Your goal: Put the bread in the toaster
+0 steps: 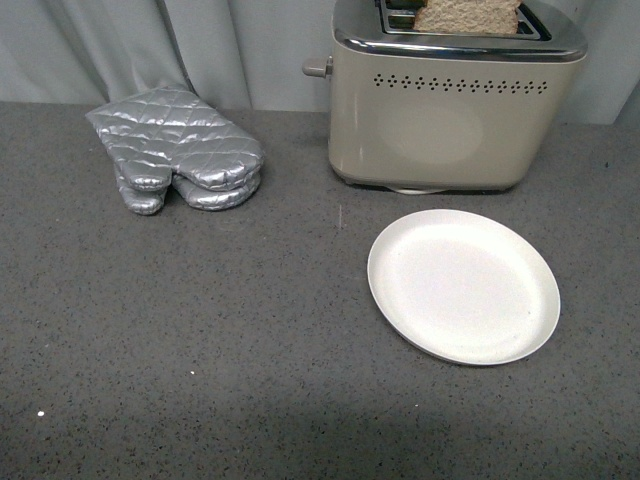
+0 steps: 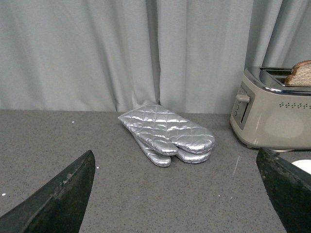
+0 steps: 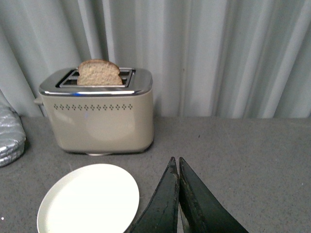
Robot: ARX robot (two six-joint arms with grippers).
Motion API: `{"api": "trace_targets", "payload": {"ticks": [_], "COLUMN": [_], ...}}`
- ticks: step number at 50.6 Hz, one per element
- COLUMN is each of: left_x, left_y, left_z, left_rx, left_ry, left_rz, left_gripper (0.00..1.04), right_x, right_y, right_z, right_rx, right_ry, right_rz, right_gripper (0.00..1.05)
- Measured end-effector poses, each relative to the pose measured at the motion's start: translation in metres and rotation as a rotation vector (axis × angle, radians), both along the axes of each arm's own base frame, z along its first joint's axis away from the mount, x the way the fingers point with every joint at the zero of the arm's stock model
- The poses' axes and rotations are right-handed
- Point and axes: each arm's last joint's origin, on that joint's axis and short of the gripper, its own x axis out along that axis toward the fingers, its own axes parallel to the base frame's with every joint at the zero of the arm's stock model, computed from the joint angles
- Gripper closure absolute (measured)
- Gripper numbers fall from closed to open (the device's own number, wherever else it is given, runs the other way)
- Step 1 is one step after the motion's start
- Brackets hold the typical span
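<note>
The beige toaster point(image 1: 455, 110) with a chrome top stands at the back right of the counter. The bread point(image 1: 466, 16) stands upright in one of its slots, its top sticking out. It also shows in the right wrist view point(image 3: 99, 73) and the left wrist view point(image 2: 302, 73). The toaster shows in the right wrist view point(image 3: 97, 114) and the left wrist view point(image 2: 274, 114) too. My left gripper point(image 2: 177, 187) is open and empty above the counter, facing the mitts. My right gripper point(image 3: 176, 162) is shut and empty, in front of the toaster. Neither arm shows in the front view.
An empty white plate point(image 1: 462, 285) lies in front of the toaster, and shows in the right wrist view point(image 3: 87, 200). A pair of silver oven mitts point(image 1: 175, 148) lies at the back left, also in the left wrist view point(image 2: 167, 132). A grey curtain hangs behind the counter.
</note>
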Motion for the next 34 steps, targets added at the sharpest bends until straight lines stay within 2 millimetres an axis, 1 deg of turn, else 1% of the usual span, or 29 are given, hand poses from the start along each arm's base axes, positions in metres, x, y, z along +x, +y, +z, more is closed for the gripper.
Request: {"api": "trace_targets", "payload": {"ticks": [4, 12, 17, 18, 20, 21, 34], "left_x": [0.0, 0.0, 0.0, 0.0, 0.0, 0.0, 0.0], "left_y": [0.0, 0.0, 0.0, 0.0, 0.0, 0.0, 0.0], "left_z": [0.0, 0.0, 0.0, 0.0, 0.0, 0.0, 0.0], "left_rx": [0.0, 0.0, 0.0, 0.0, 0.0, 0.0, 0.0], "left_ry": [0.0, 0.0, 0.0, 0.0, 0.0, 0.0, 0.0], "left_rz": [-0.001, 0.0, -0.001, -0.001, 0.0, 0.0, -0.001], "left_gripper": [0.07, 0.07, 0.07, 0.07, 0.07, 0.07, 0.07], "right_x": [-0.0018, -0.0018, -0.0019, -0.0018, -0.0019, -0.0019, -0.0019], "right_y": [0.0, 0.0, 0.0, 0.0, 0.0, 0.0, 0.0], "right_z": [0.0022, 0.0017, 0.0018, 0.0017, 0.0019, 0.0019, 0.0019], "right_rx": [0.0, -0.001, -0.001, -0.001, -0.001, -0.001, -0.001], "right_ry": [-0.027, -0.023, -0.023, -0.023, -0.024, -0.024, -0.024], "right_rz": [0.0, 0.0, 0.0, 0.0, 0.0, 0.0, 0.0], "right_gripper": [1.04, 1.03, 0.88, 0.86, 0.79, 0.77, 0.18]}}
